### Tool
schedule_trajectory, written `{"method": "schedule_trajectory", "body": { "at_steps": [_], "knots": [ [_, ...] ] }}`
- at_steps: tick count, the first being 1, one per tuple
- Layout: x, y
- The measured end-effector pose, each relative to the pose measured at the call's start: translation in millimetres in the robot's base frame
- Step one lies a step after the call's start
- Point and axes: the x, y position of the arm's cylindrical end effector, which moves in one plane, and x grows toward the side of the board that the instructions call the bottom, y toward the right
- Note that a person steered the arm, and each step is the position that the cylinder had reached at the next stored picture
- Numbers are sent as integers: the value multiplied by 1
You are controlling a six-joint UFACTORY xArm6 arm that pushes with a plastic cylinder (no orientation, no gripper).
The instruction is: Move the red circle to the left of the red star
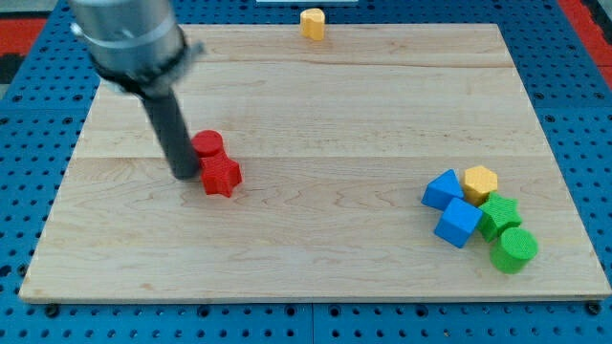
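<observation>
At the desk's (pixel 316 115) left half, the rod descends near-vertical from the view's top; my tip (pixel 185 176), no pincer to part or close, touches the red circle's (pixel 207 144) left, red star (pixel 221 177) just right.

Bright even light, soft shadows, arm perhaps motion-blurred

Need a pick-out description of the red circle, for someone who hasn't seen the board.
On the wooden board, look at the view's left half, where two red blocks touch, far from the blue, green and yellow cluster at the view's lower right. The red circle is the upper one, just right of my tip. It has a round flat top, unlike the pointed red star below it.
</observation>
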Motion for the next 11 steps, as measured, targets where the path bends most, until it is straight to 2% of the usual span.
{"method": "schedule_trajectory", "body": {
  "at_steps": [1, 2, 3, 4, 5, 6, 7, 8, 9, 10, 11],
  "knots": [
    [43, 44],
    [64, 54],
    [4, -28],
    [-91, -30],
    [-137, -43],
    [-133, 3],
    [-65, 21],
    [-48, -3],
    [-64, -56],
    [-55, -71],
    [-10, -13]
  ]
}}
